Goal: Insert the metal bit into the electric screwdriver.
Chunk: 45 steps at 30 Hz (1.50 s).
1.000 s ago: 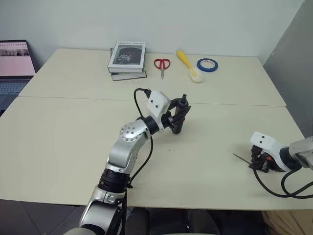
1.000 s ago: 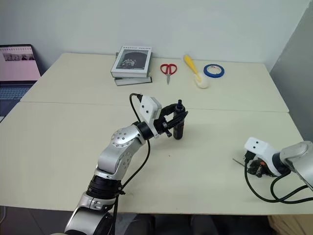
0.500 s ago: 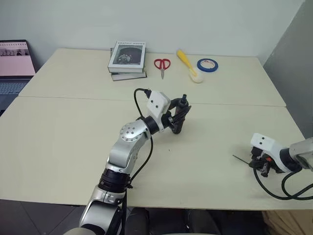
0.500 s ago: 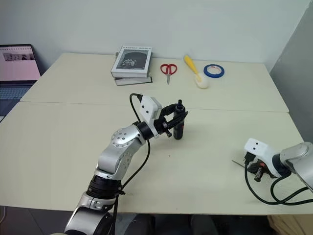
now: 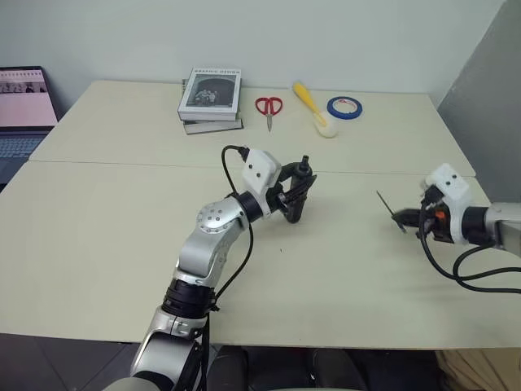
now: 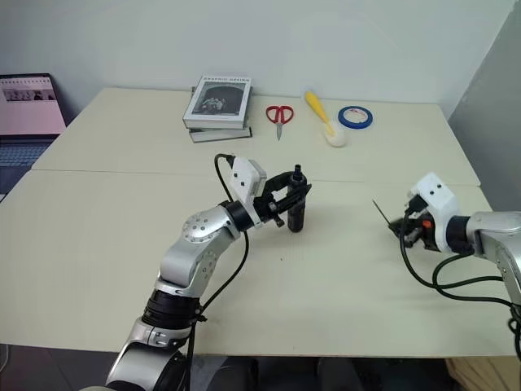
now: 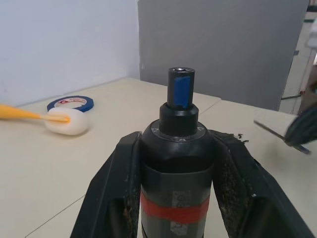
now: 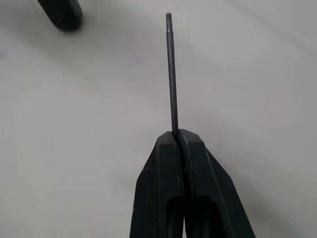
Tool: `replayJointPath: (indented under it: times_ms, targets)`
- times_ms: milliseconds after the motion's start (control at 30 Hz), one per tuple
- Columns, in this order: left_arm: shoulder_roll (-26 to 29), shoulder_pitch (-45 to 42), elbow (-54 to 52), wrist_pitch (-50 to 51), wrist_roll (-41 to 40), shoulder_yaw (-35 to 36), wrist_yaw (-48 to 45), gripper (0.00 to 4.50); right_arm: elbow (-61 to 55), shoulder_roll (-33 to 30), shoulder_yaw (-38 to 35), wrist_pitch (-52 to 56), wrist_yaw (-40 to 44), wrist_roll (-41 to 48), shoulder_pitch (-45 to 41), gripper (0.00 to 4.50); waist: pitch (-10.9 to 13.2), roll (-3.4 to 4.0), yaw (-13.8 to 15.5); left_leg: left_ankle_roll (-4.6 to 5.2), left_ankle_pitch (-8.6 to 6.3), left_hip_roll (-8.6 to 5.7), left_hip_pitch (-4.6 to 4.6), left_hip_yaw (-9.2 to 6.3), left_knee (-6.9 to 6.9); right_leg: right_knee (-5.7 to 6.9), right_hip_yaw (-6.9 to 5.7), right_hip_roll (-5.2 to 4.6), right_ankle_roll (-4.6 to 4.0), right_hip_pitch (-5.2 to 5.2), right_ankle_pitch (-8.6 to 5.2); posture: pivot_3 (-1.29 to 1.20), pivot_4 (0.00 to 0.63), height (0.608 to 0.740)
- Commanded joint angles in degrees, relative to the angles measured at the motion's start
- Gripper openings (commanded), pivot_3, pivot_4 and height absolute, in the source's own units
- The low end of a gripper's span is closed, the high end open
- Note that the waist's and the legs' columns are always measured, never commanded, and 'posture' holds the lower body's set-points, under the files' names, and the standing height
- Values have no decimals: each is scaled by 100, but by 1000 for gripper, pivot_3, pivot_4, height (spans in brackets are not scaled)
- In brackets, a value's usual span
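Closed tight on the very thin, straight grey metal bit (image 8: 171, 74): right gripper (image 8: 178, 135), pinching the rod at its tail end, with most of the length standing free beyond the fingertips. Held in the air above the pale table (image 5: 342, 269), off to the right side, the free tip slanting up and towards the middle.

Further in, near the table's centre: left gripper (image 5: 295, 194), shut around the black, stick-shaped electric screwdriver (image 7: 178, 129) with the red band. Fingers (image 7: 116, 188) pressed to either side of the body around that band, nose pointing up, open socket at the tip plainly showing. Well apart from the bit, with bare table between the two.

Beyond, along the far edge and out of the way: stacked grey books (image 5: 210, 91), red-handled scissors (image 5: 269, 106), yellow-handled brush with a white head (image 5: 309, 104), roll of blue tape (image 5: 345, 107). Open laptop (image 5: 24, 106) at the far left.

Judged from this: both parts in hand, insertion not yet begun, so the step of bringing them together. Next calls for carrying the bit across to the nose, turning it into line with the tool's long axis, setting the free end at the socket mouth, then pushing straight in without bending so slim a rod.
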Motion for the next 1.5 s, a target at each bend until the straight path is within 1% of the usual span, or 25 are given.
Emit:
replayJointPath:
  times_ms: [33,100,167,267,433,533,667,833,1000,1133,1267,1333,1433,1500]
  targets:
    - [29,-214,-602,357,-534,240,-131,1630,-587,478,-676,-412,-301,490,-306,0,1,1,0,0,0,0,-1,0,0,-1,0,0,0,0,0,0,150,740]
    - [88,-251,-742,533,-689,324,-158,1630,-699,809,-878,-543,-454,722,-428,0,4,3,-2,0,0,0,-8,1,0,-1,2,0,0,-8,0,0,150,740]
    - [189,-280,-864,710,-794,359,-194,1630,-799,1002,-978,-636,-624,848,-511,0,6,2,-2,0,0,0,-11,-1,-1,0,-1,0,-1,-11,0,0,150,740]
    - [413,-383,-1085,958,-920,396,-277,1630,-890,1493,-1147,-866,-964,1128,-664,0,8,-1,-5,0,0,1,-10,-3,-2,2,-2,0,-2,-11,0,0,150,740]
    - [612,-277,-1210,944,-773,231,-274,1630,-972,1872,-1175,-908,-1458,1445,-846,0,10,5,-11,0,0,2,-8,-1,-1,4,0,1,-3,-11,0,0,150,740]
    - [564,-122,-1299,942,-696,131,-127,1630,-1014,2076,-1118,-977,-1790,1522,-956,0,10,5,-13,0,0,3,-5,-2,-3,6,-1,2,-6,-11,-2,0,150,740]
    - [350,167,-1329,795,-379,-58,298,1630,-1282,2648,-759,-1148,-2482,1468,-1138,0,10,7,-15,0,0,3,-7,-2,-7,5,0,1,-9,-14,-3,0,150,740]
    - [237,229,-1309,663,-98,-155,523,1630,-1466,3031,-449,-1261,-2939,1459,-1181,0,10,8,-17,0,0,4,-9,-3,-9,9,-2,2,-10,-20,-3,0,150,740]
    - [18,307,-1244,522,170,-210,867,1630,-1492,3360,5,-1528,-3370,1156,-1247,0,10,8,-19,0,0,4,-9,-1,-8,9,0,2,-10,-20,-3,0,150,740]
    - [-105,404,-1182,475,282,-201,1037,1630,-1504,3587,522,-1824,-3698,648,-1237,0,10,8,-19,0,0,4,-9,-2,-10,8,-2,2,-12,-21,-4,0,150,740]
    - [-142,442,-1187,447,314,-191,1072,1630,-1499,3742,797,-2015,-3858,357,-1219,0,10,8,-23,0,0,4,-10,-2,-11,7,-2,2,-13,-22,-4,0,150,740]
    - [-192,518,-1168,396,379,-181,1176,1630,-1432,3954,1133,-2167,-4096,7,-1195,0,10,9,-25,0,0,4,-9,-2,-11,8,-2,2,-12,-22,-4,0,150,740]
    - [-238,603,-1170,283,502,-182,1348,1630,-1387,4160,1446,-2338,-4207,-307,-1184,0,9,9,-52,0,0,5,-7,-2,-11,9,-1,2,-12,-22,-5,0,150,740]
    - [-289,637,-1190,187,559,-175,1452,1630,-1367,4291,1528,-2420,-4250,-404,-1188,0,9,9,-65,0,0,5,-7,-2,-11,10,-1,2,-12,-22,-5,0,150,740]
